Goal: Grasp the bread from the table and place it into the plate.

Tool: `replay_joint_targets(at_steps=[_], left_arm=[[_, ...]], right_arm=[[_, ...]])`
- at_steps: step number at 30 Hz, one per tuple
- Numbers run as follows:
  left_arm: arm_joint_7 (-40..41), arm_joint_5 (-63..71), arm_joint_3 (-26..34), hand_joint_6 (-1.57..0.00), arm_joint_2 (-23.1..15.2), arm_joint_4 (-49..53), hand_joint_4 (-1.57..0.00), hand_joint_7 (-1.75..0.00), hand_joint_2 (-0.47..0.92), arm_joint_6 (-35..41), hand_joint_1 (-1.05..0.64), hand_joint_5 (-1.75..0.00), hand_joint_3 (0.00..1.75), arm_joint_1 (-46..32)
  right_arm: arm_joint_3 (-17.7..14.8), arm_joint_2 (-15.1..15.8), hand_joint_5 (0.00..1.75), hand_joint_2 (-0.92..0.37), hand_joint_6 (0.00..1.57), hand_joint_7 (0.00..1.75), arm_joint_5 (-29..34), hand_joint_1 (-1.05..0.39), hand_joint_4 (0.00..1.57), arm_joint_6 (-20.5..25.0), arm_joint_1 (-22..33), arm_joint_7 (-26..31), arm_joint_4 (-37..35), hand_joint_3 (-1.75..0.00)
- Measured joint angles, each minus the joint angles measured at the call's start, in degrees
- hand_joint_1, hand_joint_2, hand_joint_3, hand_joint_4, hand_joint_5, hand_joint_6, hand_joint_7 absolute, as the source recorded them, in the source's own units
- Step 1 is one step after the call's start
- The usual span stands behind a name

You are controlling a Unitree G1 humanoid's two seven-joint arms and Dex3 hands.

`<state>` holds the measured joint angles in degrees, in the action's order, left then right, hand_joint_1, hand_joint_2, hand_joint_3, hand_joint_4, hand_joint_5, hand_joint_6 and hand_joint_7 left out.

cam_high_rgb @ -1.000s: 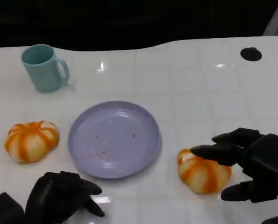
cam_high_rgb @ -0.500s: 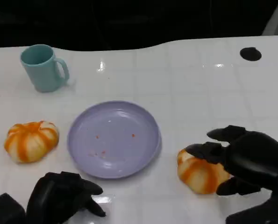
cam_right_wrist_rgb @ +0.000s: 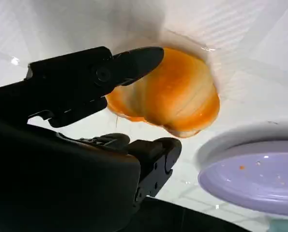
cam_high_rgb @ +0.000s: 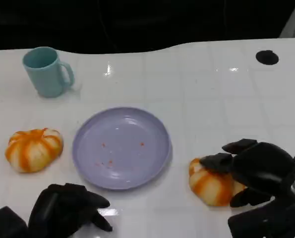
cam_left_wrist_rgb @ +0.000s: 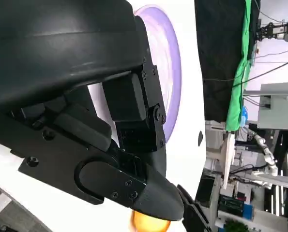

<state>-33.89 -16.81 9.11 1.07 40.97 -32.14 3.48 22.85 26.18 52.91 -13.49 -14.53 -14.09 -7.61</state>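
Since the earlier frame the right hand (cam_high_rgb: pixel 254 171) has settled over the bread (cam_high_rgb: pixel 211 186), fingers apart around it on the tabletop (cam_high_rgb: pixel 202 94), beside the plate (cam_high_rgb: pixel 121 148). The bread looks soft and light; hold its sides gently.

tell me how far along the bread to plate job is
Done: nothing yet; the plate holds only crumbs. In hand: the right hand is around the bread, which sits on the table; whether the grip is closed is unclear. Left: lifting it and placing it into the plate.
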Motion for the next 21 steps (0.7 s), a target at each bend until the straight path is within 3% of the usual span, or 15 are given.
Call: replay_joint_targets(at_steps=[7,9,11,12,13,15,16,17,18,19,21], left_arm=[[0.3,0.1,-0.1,-1.57,0.0,-1.0,-1.54,-0.19,0.86,0.4,-1.05,-0.56,0.00,-0.4],[0.4,0.1,-0.1,-1.57,0.1,-1.0,-1.54,-0.19,0.85,0.4,-1.05,-0.56,0.00,-0.4],[0.5,0.1,-0.1,-1.57,0.1,-1.1,-1.54,-0.19,0.86,0.5,-1.05,-0.56,0.00,-0.5],[0.5,0.1,-0.1,-1.57,0.1,-1.1,-1.54,-0.20,0.86,0.5,-1.05,-0.56,0.00,-0.5],[0.5,0.1,-0.2,-1.57,0.1,-1.2,-1.54,-0.20,0.86,0.5,-1.05,-0.56,0.00,-0.5],[0.5,0.2,-0.2,-1.57,0.1,-1.2,-1.54,-0.19,0.86,0.5,-1.05,-0.56,0.00,-0.5],[0.5,0.2,-0.2,-1.57,0.1,-1.2,-1.54,-0.19,0.86,0.5,-1.05,-0.56,0.00,-0.5],[0.5,0.2,-0.2,-1.57,0.1,-1.2,-1.54,-0.19,0.86,0.5,-1.05,-0.56,0.00,-0.5],[0.5,0.2,-0.2,-1.57,0.1,-1.2,-1.54,-0.19,0.86,0.5,-1.05,-0.56,0.00,-0.5],[0.5,0.1,-0.1,-1.57,0.1,-1.2,-1.54,-0.19,0.86,0.5,-1.05,-0.56,0.00,-0.5],[0.5,0.1,-0.1,-1.57,0.1,-1.2,-1.54,-0.19,0.86,0.5,-1.05,-0.56,0.00,-0.5]], right_arm=[[2.6,-1.3,0.09,-0.86,0.31,0.03,-0.5,-0.42,0.24,1.3,-3.0,-0.2,-4.5,0.00],[3.2,-1.6,0.17,-0.88,0.44,0.07,-0.5,-0.33,0.45,1.3,-3.7,0.8,-6.1,-0.01],[3.7,-2.1,0.26,-0.91,0.65,0.07,-0.6,-0.24,0.84,1.1,-4.4,2.8,-7.9,-0.02],[3.7,-2.5,0.39,-0.91,0.72,0.04,-0.8,-0.21,0.91,0.6,-4.8,4.5,-9.1,-0.03],[3.7,-2.9,0.89,-0.92,0.91,0.06,-1.1,-0.18,0.94,0.1,-4.9,6.5,-10.3,-0.11],[3.7,-3.7,1.27,-0.92,1.24,0.12,-1.7,-0.16,0.97,-1.1,-5.1,11.6,-12.7,-0.21],[3.8,-3.9,1.44,-0.92,1.31,0.17,-1.7,-0.16,0.92,-1.6,-5.3,13.9,-13.8,-0.23],[3.9,-4.1,1.59,-0.91,1.31,0.29,-1.7,-0.16,0.88,-2.2,-5.6,16.2,-14.8,-0.26],[4.0,-4.3,1.65,-0.89,1.21,0.56,-1.7,-0.16,0.85,-2.6,-5.8,18.1,-15.6,-0.32],[4.2,-4.4,1.71,-0.83,1.03,0.99,-1.7,-0.15,0.84,-3.0,-5.9,19.8,-16.3,-0.43],[4.3,-4.6,1.74,-0.79,0.90,1.26,-1.9,-0.14,0.84,-3.7,-6.1,22.3,-17.2,-0.53]])
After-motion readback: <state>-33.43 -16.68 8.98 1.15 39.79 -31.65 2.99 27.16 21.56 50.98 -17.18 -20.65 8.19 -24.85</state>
